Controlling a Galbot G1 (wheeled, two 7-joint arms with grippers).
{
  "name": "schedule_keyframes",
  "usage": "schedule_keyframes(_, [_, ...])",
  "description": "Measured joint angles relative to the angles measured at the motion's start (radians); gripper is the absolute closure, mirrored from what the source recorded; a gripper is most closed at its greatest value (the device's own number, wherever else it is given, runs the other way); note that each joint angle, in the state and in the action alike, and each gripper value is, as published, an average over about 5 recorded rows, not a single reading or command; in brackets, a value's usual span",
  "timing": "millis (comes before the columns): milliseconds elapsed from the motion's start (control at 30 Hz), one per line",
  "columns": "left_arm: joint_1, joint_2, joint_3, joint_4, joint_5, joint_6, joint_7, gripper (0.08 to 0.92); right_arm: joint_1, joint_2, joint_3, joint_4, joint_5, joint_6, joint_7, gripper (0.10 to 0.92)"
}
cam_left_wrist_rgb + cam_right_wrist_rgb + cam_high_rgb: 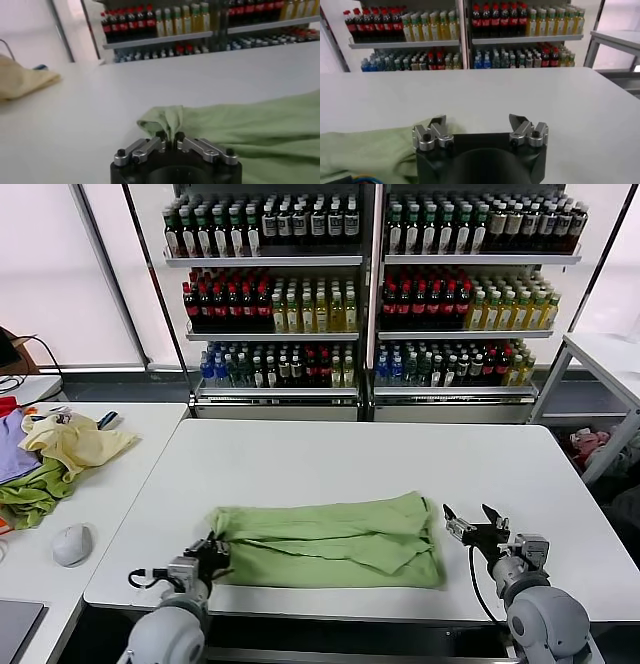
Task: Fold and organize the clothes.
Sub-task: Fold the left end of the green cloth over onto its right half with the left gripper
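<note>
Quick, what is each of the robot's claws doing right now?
Left gripper: shut on a bunched corner of the green polo shirt.
Right gripper: open, holding nothing, at the shirt's other end.

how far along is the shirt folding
Partly done: the light green shirt already lies folded into a wide band on the white table. In hand: the left gripper pinches its left end; the right gripper is open beside the other end. Further folds remain.

We see bottle-filled shelves (372, 284) behind a white table (350, 454); bright windows (50, 274) flank them; a side table (120, 484) stands left.
</note>
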Motion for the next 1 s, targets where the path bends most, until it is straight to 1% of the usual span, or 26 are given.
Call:
schedule_keyframes(200, [-0.022,0.078,-0.108,-0.003,-0.058,0.008,0.005,0.852,0.022,0.0,-0.01,-0.015,-0.013,0.012,-0.005,0.203])
schedule_keyframes(400, [-0.027,0.104,-0.18,-0.053,-0.224,0.026,0.012,0.852,0.033,0.0,-0.015,-0.025,-0.027,0.02,-0.009,0.203])
schedule_keyframes(533, [-0.036,0.091,-0.191,-0.111,-0.381,0.039,0.014,0.852,0.034,-0.004,-0.015,-0.026,-0.034,0.023,-0.011,0.203])
schedule_keyframes(700, [-0.058,0.051,-0.173,-0.17,-0.565,0.049,0.011,0.852,0.035,-0.005,-0.015,-0.025,-0.041,0.024,-0.011,0.203])
schedule_keyframes(833, [-0.082,0.012,-0.134,-0.19,-0.67,0.051,0.003,0.852,0.036,-0.005,-0.016,-0.027,-0.046,0.025,-0.012,0.203])
schedule_keyframes(1000, [-0.108,-0.032,-0.064,-0.201,-0.741,0.054,-0.012,0.852,0.039,-0.004,-0.02,-0.03,-0.053,0.027,-0.013,0.203])
